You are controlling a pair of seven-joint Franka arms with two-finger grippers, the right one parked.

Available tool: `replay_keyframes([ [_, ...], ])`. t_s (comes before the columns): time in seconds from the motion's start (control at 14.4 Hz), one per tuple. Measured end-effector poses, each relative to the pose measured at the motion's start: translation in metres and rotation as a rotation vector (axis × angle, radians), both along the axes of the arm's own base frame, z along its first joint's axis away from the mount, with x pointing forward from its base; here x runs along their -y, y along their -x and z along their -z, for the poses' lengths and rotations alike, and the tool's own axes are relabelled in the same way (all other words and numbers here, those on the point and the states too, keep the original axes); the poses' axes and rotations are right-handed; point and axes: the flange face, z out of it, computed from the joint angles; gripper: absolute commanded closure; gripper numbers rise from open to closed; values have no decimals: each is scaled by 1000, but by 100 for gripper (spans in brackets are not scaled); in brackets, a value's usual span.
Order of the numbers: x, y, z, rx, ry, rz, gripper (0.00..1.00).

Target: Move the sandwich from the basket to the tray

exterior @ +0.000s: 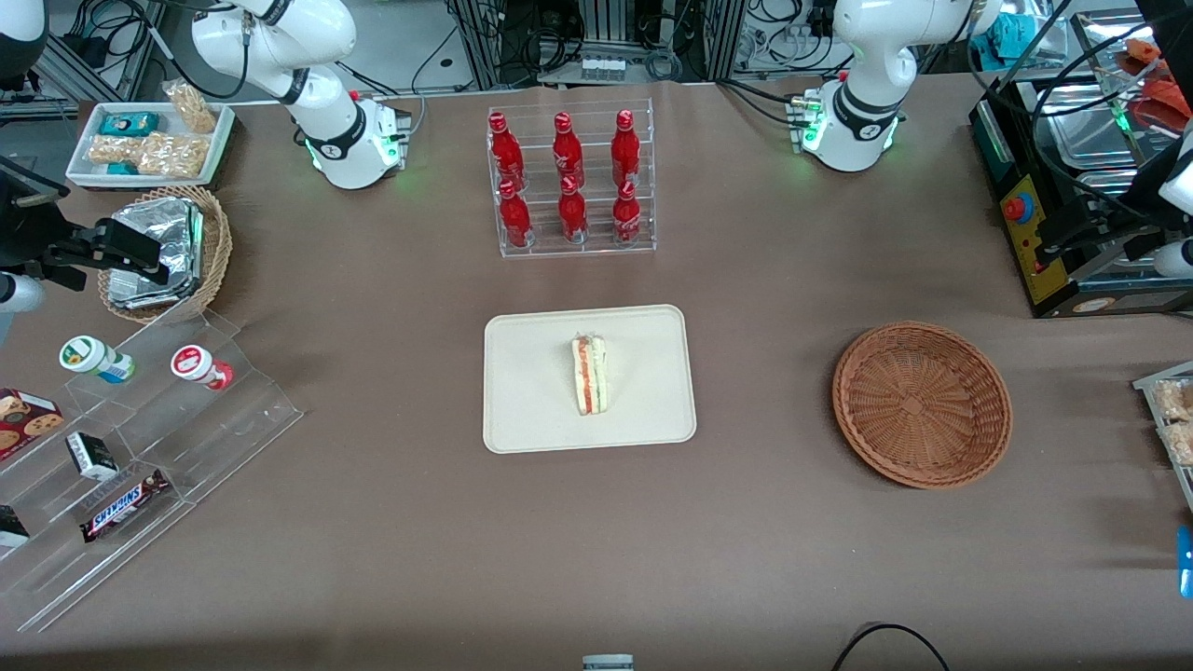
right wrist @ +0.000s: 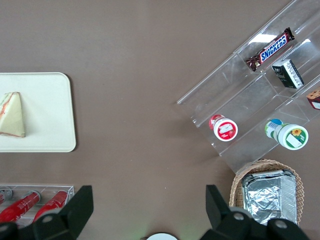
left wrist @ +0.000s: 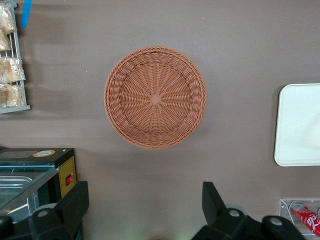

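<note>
The sandwich (exterior: 589, 375) lies on its side on the cream tray (exterior: 522, 410), near the tray's middle, with its red and green layers showing; it is also seen in the right wrist view (right wrist: 12, 115). The reddish-brown wicker basket (exterior: 921, 403) sits empty toward the working arm's end of the table. My left gripper (exterior: 1072, 244) hovers high, farther from the front camera than the basket and well apart from it. From its wrist I look down on the empty basket (left wrist: 155, 97) and one edge of the tray (left wrist: 300, 125). The gripper (left wrist: 145, 205) is open, with nothing between its fingers.
A clear rack of red bottles (exterior: 570, 182) stands farther back than the tray. A black control box (exterior: 1025, 224) and a wire rack of snack packets (exterior: 1174, 419) sit near the working arm. Toward the parked arm are a stepped acrylic shelf (exterior: 140, 447) and a tan basket of foil packets (exterior: 163, 252).
</note>
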Motion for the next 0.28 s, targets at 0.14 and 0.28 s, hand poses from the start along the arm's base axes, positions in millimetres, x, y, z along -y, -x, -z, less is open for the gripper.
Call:
replay_keyframes([
  [0.14, -3, -2, 2, -2, 3, -6, 0],
  [0.28, 3, -10, 5, -4, 6, 6, 0],
])
